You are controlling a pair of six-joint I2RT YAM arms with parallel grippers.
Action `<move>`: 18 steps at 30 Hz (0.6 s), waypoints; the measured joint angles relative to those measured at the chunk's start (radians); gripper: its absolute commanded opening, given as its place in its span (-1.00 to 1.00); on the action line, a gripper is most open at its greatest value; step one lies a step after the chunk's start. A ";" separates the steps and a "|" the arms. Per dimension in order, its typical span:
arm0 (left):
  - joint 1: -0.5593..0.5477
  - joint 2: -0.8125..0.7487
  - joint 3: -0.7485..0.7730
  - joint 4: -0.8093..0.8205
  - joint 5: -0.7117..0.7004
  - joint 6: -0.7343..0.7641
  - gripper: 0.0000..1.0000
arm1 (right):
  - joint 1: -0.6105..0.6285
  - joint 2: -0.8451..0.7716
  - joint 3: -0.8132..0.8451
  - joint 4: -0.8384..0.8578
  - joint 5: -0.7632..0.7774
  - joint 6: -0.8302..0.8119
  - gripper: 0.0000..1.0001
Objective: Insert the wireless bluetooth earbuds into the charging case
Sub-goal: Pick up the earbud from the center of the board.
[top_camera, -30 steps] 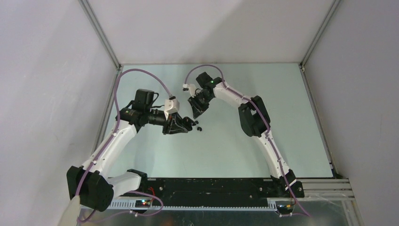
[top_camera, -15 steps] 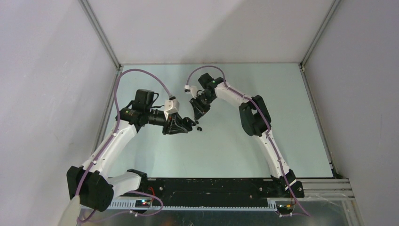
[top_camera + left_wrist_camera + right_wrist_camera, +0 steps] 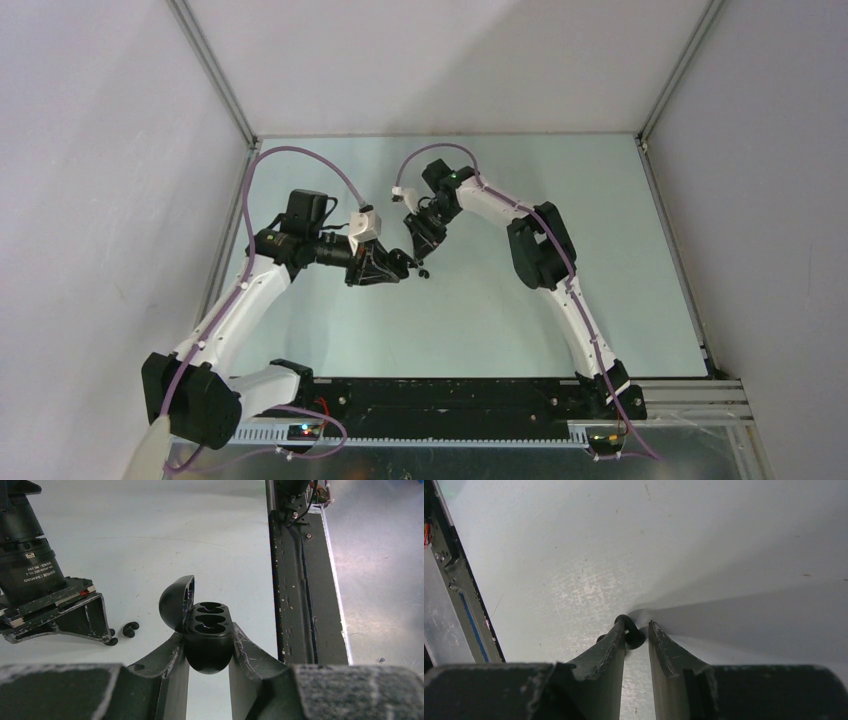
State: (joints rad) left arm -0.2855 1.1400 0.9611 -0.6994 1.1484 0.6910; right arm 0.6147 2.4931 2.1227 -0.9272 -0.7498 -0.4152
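Observation:
My left gripper (image 3: 208, 632) is shut on the black charging case (image 3: 209, 647), holding it by its rounded body. The lid (image 3: 175, 602) is swung open and two empty sockets face up. Two black earbuds lie on the table: one (image 3: 634, 636) sits between the fingertips of my right gripper (image 3: 636, 626), touching the left finger with a thin gap to the right one. The other (image 3: 600, 639) peeks out behind that left finger. The right jaws stand narrowly apart with their tips down at the table. From above, the right gripper (image 3: 420, 260) is just right of the left gripper (image 3: 402, 266).
The black base rail (image 3: 295, 580) runs along the table's near edge, beside a metal strip. My right wrist (image 3: 30, 570) stands close to the right of the case. Grey enclosure walls (image 3: 120, 150) border the pale green table (image 3: 560, 180).
The right gripper has shifted a little across the table, onto the earbuds, and narrowed slightly. The left gripper and the case have not moved.

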 measured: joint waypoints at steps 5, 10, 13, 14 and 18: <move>0.000 0.000 0.000 -0.002 0.000 0.001 -1.00 | 0.004 -0.001 -0.018 -0.008 -0.037 -0.034 -0.55; 0.000 0.000 0.000 -0.006 0.000 0.008 -1.00 | 0.003 -0.006 -0.032 -0.002 -0.055 -0.062 -0.67; 0.000 0.000 0.000 -0.006 0.000 0.010 -1.00 | -0.001 -0.015 -0.050 0.007 -0.070 -0.074 -0.80; 0.000 0.000 0.000 -0.007 0.000 0.010 -1.00 | -0.003 -0.018 -0.057 0.010 -0.076 -0.076 -0.84; 0.000 0.000 0.000 -0.007 0.000 0.010 -1.00 | -0.013 -0.023 -0.071 0.006 -0.098 -0.082 -0.95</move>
State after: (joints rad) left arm -0.2855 1.1404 0.9611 -0.7063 1.1484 0.7006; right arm 0.6018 2.4702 2.0518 -0.9207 -0.8478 -0.4976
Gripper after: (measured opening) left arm 0.322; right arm 0.200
